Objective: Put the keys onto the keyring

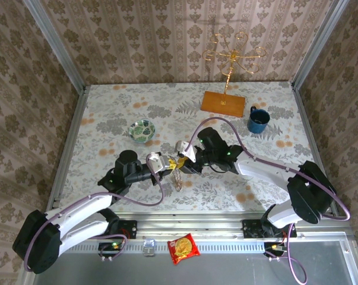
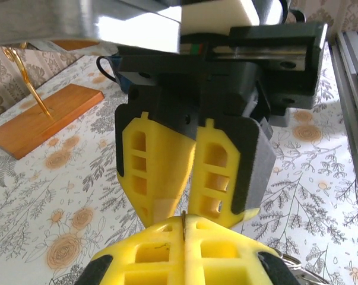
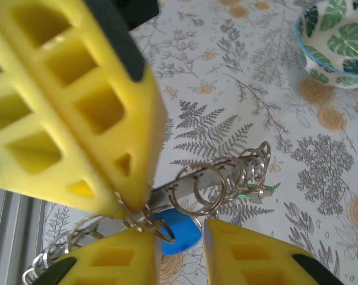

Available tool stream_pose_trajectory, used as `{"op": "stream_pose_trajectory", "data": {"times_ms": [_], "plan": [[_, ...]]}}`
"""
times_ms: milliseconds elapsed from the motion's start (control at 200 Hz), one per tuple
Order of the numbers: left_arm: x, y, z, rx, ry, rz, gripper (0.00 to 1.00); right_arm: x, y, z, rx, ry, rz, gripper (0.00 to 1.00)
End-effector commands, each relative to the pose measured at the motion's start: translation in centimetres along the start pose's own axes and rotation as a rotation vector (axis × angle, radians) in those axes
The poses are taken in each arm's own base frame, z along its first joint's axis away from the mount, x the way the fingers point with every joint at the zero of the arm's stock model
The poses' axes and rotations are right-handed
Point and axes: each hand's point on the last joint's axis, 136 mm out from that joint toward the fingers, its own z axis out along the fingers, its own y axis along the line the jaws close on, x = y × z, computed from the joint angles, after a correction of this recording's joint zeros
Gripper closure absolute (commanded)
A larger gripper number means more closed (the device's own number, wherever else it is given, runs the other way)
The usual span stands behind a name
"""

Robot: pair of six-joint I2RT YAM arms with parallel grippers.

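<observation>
Mid-desk [image 1: 107,119], above the surface: left hand [image 3: 130,209] pressed shut, its tips pinching a wire loop of the keyring [image 3: 209,189]. From that pinch the ring chain runs away, with the green key [image 3: 257,191] near its far end. The blue key [image 3: 184,228] sits just beside the pinch, between the spread fingers of the right hand [image 3: 177,240]. Right hand is nearer; key shank hidden, axis unclear.
</observation>
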Motion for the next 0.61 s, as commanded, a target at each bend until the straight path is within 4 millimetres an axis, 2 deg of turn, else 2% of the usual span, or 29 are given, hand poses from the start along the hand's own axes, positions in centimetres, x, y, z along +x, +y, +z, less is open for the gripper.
{"op": "stream_pose_trajectory", "data": {"times_ms": [0,350,600], "plan": [[-2.4,-0.2,-0.3,0.007,-0.113,0.002,1.0,-0.5,-0.2,-1.1,0.028,-0.063,-0.008,0.68],[-3.3,-0.7,-0.2,0.043,-0.19,-0.032,1.0,-2.2,1.6,-3.9,0.038,-0.232,-0.116,0.66],[-3.3,-1.4,0.0,0.092,-0.218,-0.05,1.0,-3.3,1.0,-3.8,0.054,-0.288,-0.087,0.67]]}}
